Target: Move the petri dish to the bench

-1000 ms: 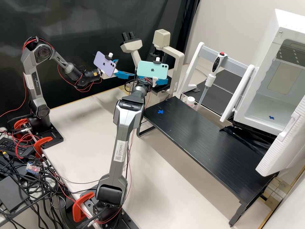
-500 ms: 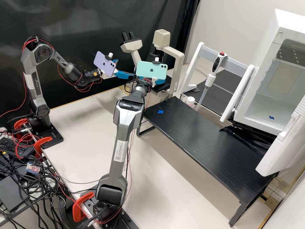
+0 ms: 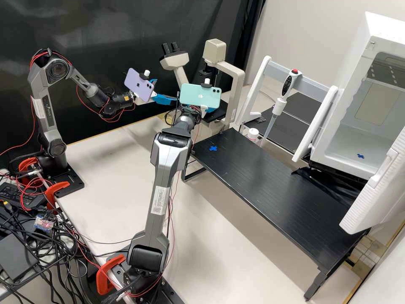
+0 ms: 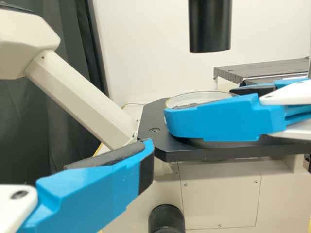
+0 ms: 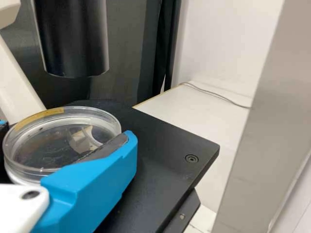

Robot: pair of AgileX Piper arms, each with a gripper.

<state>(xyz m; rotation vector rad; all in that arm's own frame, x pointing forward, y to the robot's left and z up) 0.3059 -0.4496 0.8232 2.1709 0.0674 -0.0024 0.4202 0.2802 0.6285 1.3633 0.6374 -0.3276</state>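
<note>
One pinch by right gripper [image 3: 212, 109] on clear, round dish [image 5: 60, 145], over flat black stage [image 5: 165, 150], under smooth tube [image 5: 73, 39]. Wide spread at left gripper [image 3: 165, 89].

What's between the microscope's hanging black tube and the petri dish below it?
Open air, with no object in the gap between the black tube and the petri dish. Both wrist views show that bare stretch.

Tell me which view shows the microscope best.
The high view: it frames most of the microscope, twin eyepieces to boxy beige top. The left wrist view shows its slanted neck, dark stage and lower body; the right wrist view, part of the stage and the black cylinder above.
</note>
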